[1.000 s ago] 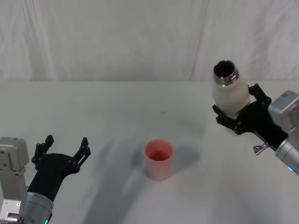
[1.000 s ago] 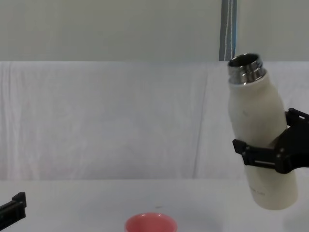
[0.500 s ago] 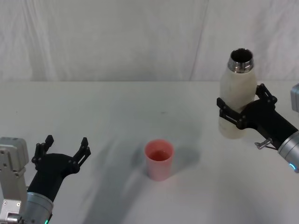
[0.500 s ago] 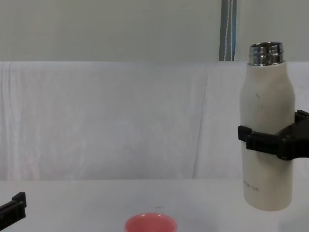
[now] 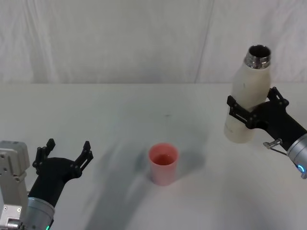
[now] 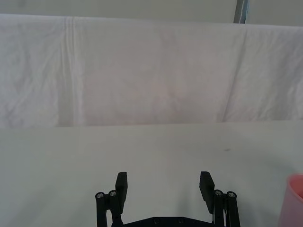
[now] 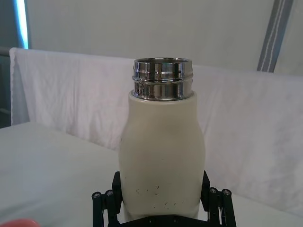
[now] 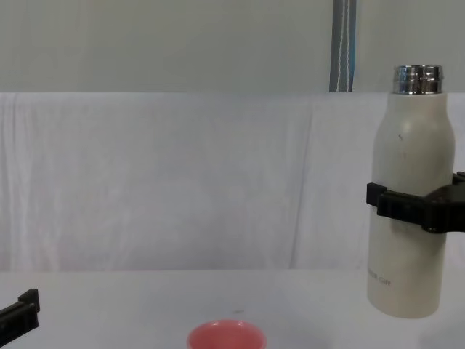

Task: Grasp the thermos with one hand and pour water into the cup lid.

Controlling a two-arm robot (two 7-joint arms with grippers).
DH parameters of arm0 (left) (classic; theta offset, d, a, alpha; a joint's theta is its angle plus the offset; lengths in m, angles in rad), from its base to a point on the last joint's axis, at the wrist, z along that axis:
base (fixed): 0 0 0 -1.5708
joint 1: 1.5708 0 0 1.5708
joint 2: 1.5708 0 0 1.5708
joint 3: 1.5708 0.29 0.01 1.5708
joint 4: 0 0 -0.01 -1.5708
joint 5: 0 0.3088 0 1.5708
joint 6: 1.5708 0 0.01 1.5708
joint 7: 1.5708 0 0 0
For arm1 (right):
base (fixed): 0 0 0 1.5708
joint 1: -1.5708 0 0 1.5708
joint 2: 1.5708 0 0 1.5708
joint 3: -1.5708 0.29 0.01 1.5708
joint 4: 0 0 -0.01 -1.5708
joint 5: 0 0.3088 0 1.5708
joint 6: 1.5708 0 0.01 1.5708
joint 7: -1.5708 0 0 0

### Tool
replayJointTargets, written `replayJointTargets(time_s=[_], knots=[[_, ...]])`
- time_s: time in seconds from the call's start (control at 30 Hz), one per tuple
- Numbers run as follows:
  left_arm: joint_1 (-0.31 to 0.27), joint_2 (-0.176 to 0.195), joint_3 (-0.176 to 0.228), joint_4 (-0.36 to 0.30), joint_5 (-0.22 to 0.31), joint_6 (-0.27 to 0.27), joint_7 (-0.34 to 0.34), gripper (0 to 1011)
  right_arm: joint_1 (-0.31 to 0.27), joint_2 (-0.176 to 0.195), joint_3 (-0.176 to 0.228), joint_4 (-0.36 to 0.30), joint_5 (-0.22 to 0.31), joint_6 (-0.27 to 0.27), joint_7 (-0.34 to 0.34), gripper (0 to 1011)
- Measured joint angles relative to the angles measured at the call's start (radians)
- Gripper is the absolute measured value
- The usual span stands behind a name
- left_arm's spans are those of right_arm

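The thermos, cream-white with an uncapped steel neck, is held upright in the air over the right side of the table. My right gripper is shut around its middle. From the chest, the black fingers clamp the thermos, whose base is well above the tabletop. The right wrist view looks up the thermos between the jaws. The cup lid, a salmon-pink cup, stands upright mid-table, well left of the thermos; its rim is apart from it. My left gripper hovers open at the near left, holding nothing.
A white cloth covers the table and hangs as a backdrop behind. A bare stretch lies between the cup lid and the thermos. The left wrist view has the cup lid's edge off to one side of the open left gripper.
The thermos swung from a tilt toward the cup lid back to upright, shifting slightly right with my right gripper. The left arm and the cup lid stayed put.
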Motion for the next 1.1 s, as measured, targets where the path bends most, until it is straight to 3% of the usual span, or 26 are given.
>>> replayJointTargets(time_s=[1.1], knots=[[0.0, 0.0, 0.0, 0.0, 0.0, 0.0, 0.0, 1001, 0.001, 0.01, -0.018, 0.018, 0.034, 0.038, -0.021, 950]])
